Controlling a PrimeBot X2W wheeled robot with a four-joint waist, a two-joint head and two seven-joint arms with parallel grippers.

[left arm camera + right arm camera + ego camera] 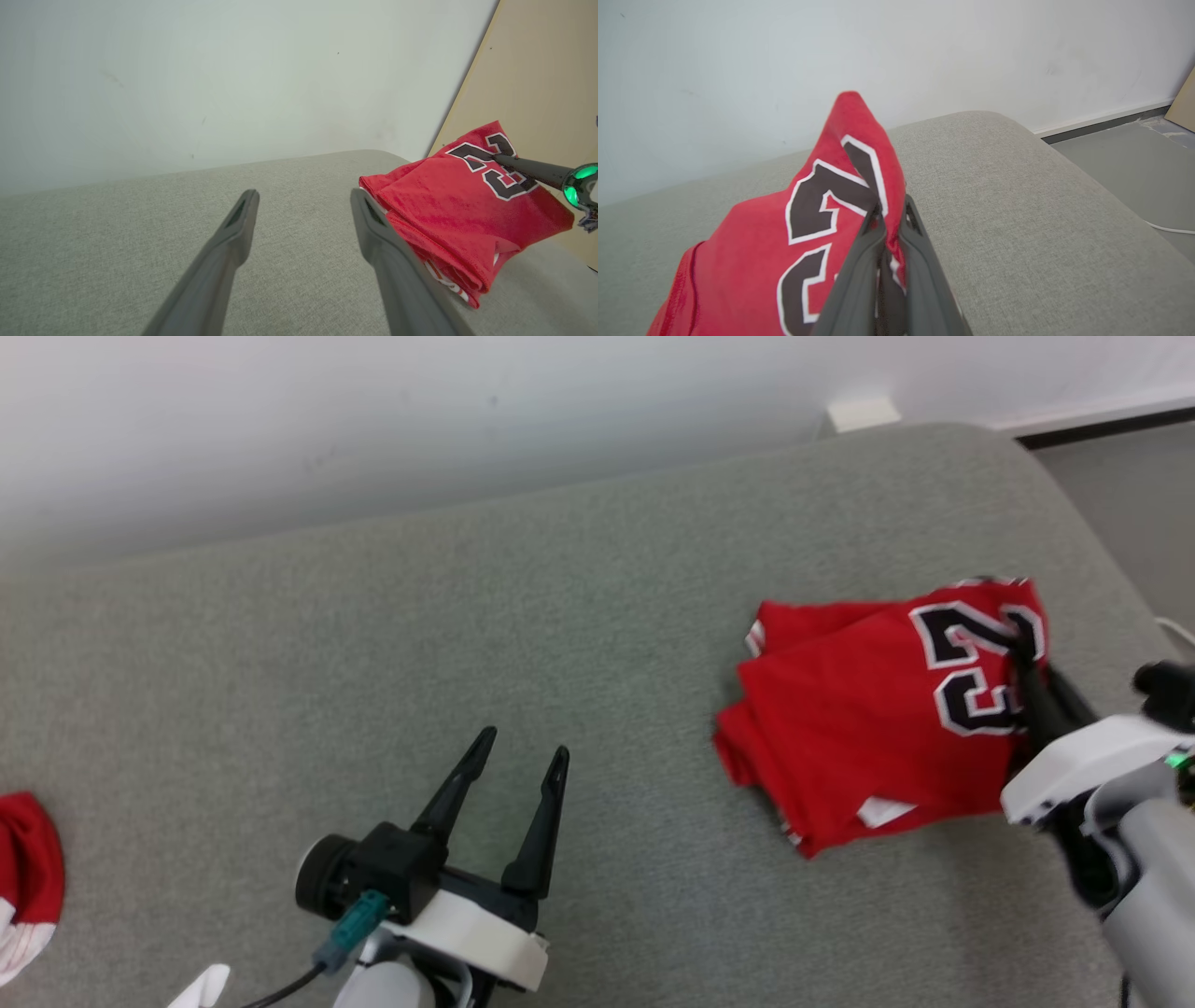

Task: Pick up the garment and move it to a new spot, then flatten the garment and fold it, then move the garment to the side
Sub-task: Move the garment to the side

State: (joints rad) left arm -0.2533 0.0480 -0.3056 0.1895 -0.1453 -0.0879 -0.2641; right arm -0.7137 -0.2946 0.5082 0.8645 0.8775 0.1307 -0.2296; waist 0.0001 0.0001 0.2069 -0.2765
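The garment (859,719) is a red jersey with black, white-edged numbers, folded into a stack on the right part of the grey cushion (560,644). My right gripper (1019,649) is shut on the garment's right edge by the numbers, and that edge is lifted. The right wrist view has the red cloth (761,261) pinched between the two fingers of that gripper (891,219). My left gripper (521,754) stands open over bare cushion, well to the left of the garment. In the left wrist view its fingers (243,219) frame nothing, with the garment (448,210) to their right.
Another red and white piece of cloth (23,877) lies at the cushion's left edge. A pale wall (373,420) runs behind the cushion. The cushion's right edge drops to a grey floor (1134,163) with a white cable (1171,228). A tan board (537,84) leans at the right.
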